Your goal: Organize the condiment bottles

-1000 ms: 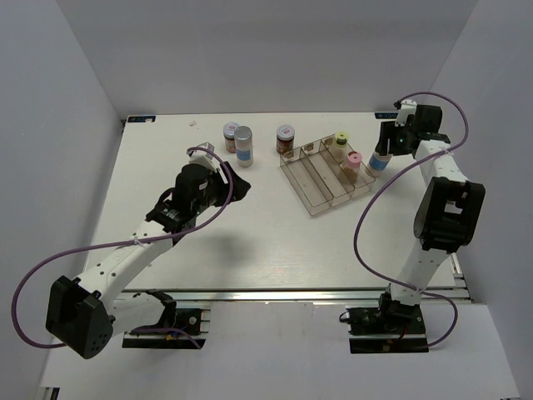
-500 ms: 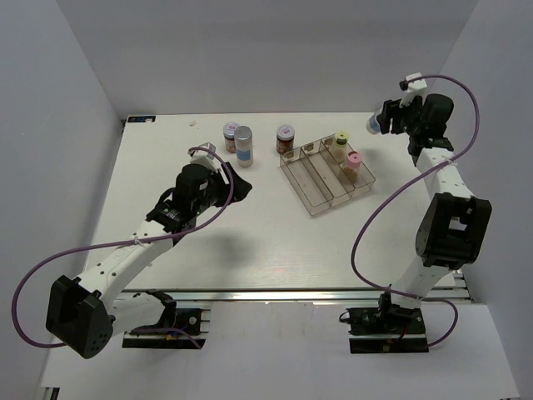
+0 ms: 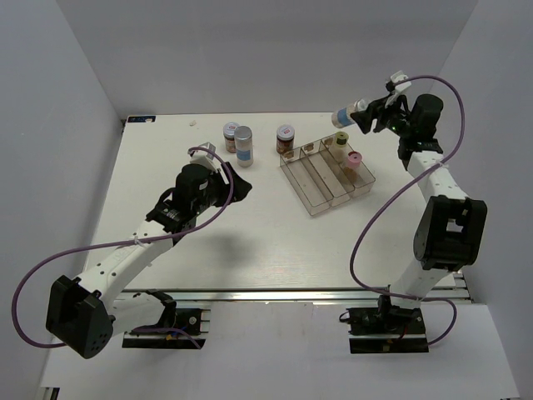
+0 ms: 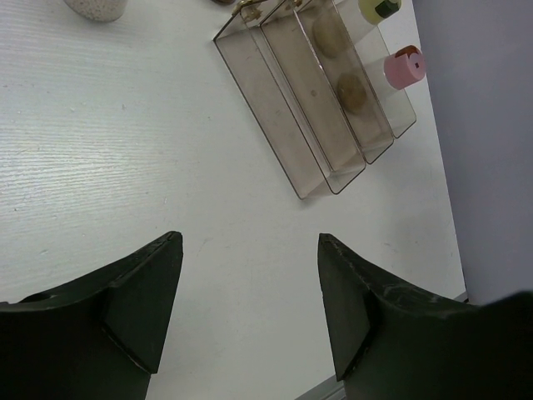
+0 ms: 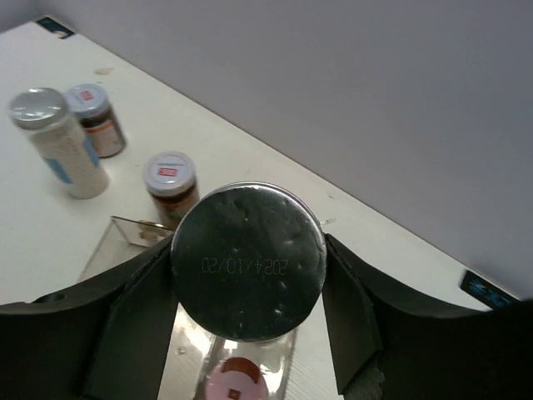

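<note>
Right gripper (image 3: 369, 117): we note its fingers (image 5: 137, 312) pressed against both sides of the white-blue bottle (image 5: 247, 261). The bottle is held off the table, lying roughly level. Its silver round end faces the wrist camera and fills the gap between the fingers. In the top view it hangs above the far end of the clear tray (image 3: 312, 187), apart from everything below it.

Left gripper (image 3: 239, 185): jaws spread, with nothing between them. It is over the white table (image 3: 275, 242), to the left of the tray. Its wrist view looks down past both fingers (image 4: 141, 300) at bare tabletop and the tray.

Tray contents: we count three long compartments. The pink-capped bottle (image 4: 404, 67) and the yellow-green-capped bottle (image 4: 379, 8) stand upright in the compartment nearest the right arm, the yellow-green one farther back.

On the table, far side: a silver-capped bottle (image 3: 243, 146) stands upright near the left gripper. One brown jar (image 3: 231, 133) stands just behind it. The other brown jar (image 3: 286, 140) stands just beside the tray's far left corner. We cannot read the jar labels.
</note>
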`<state>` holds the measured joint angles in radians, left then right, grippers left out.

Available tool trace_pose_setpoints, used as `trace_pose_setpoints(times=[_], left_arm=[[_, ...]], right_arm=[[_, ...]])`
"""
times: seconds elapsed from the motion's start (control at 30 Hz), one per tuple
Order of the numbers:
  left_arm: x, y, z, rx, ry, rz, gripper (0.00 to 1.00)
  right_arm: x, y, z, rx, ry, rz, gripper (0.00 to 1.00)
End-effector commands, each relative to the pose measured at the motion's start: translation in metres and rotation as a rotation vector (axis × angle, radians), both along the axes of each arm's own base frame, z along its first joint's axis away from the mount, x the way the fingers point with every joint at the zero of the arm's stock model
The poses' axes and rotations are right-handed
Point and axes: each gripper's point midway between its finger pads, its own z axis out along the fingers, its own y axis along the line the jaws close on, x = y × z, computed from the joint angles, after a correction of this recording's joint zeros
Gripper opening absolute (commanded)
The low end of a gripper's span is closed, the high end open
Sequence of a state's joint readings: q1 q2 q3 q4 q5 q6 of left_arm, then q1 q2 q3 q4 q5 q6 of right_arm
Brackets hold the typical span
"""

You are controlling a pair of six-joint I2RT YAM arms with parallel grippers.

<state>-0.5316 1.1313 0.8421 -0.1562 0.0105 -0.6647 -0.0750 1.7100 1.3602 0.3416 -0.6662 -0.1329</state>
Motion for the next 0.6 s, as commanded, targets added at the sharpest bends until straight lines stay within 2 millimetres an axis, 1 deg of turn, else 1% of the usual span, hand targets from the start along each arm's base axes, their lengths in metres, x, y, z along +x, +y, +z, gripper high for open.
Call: trace_pose_setpoints(times=[0.0,0.03,0.07,0.1,0.13,0.17,0.2,0.23,0.27,0.3,0.33,0.37,0.4,0.43,0.47,0.57], left_arm=[[0.000,0.002,0.008,-0.009,-0.031,-0.005,0.76],[0.000,0.001,0.008,-0.011,-0.030,-0.006,0.76],[0.000,0.001,0.008,-0.012,-0.031,-0.007,0.76],[0.000,0.000,0.008,-0.012,-0.031,-0.008,0.76],[0.001,0.000,0.009,-0.012,-0.031,-0.010,0.76],[0.001,-0.001,0.010,-0.010,-0.032,-0.011,0.76],[0.002,-0.001,0.010,-0.006,-0.035,-0.011,0.76],[0.002,0.000,0.010,-0.001,-0.034,-0.010,0.76],[0.003,0.000,0.011,0.000,-0.036,-0.009,0.76],[0.002,0.001,0.011,0.002,-0.036,-0.008,0.76],[0.002,0.001,0.010,0.006,-0.033,-0.009,0.76],[0.001,0.002,0.010,0.006,-0.033,-0.007,0.76],[0.000,0.002,0.010,0.005,-0.034,-0.007,0.76],[0.000,0.003,0.010,0.004,-0.034,-0.005,0.76],[-0.001,0.003,0.009,0.006,-0.031,-0.007,0.76],[-0.002,0.004,0.008,0.006,-0.028,-0.004,0.76]], right_arm=[[-0.015,0.023,0.065,0.020,-0.173,0.124,0.00],[-0.017,0.031,0.061,0.030,-0.134,0.178,0.00],[-0.013,0.038,0.046,0.041,-0.069,0.234,0.00],[-0.016,0.047,0.061,0.034,-0.077,0.299,0.00],[-0.020,0.058,0.049,0.037,-0.005,0.339,0.00],[-0.017,0.065,0.039,0.023,0.022,0.359,0.00],[-0.012,0.065,0.035,-0.029,0.034,0.332,0.00],[-0.015,0.085,0.028,-0.054,0.062,0.351,0.00],[-0.006,0.087,0.015,-0.079,0.093,0.321,0.00],[-0.005,0.090,0.016,-0.091,0.126,0.316,0.00],[-0.003,0.096,0.010,-0.105,0.148,0.317,0.00],[0.002,0.099,-0.002,-0.110,0.183,0.315,0.00],[0.002,0.097,-0.012,-0.123,0.227,0.300,0.00],[0.004,0.101,-0.010,-0.145,0.215,0.302,0.00],[0.007,0.100,-0.018,-0.158,0.231,0.288,0.00],[0.008,0.100,-0.028,-0.189,0.250,0.273,0.00]])
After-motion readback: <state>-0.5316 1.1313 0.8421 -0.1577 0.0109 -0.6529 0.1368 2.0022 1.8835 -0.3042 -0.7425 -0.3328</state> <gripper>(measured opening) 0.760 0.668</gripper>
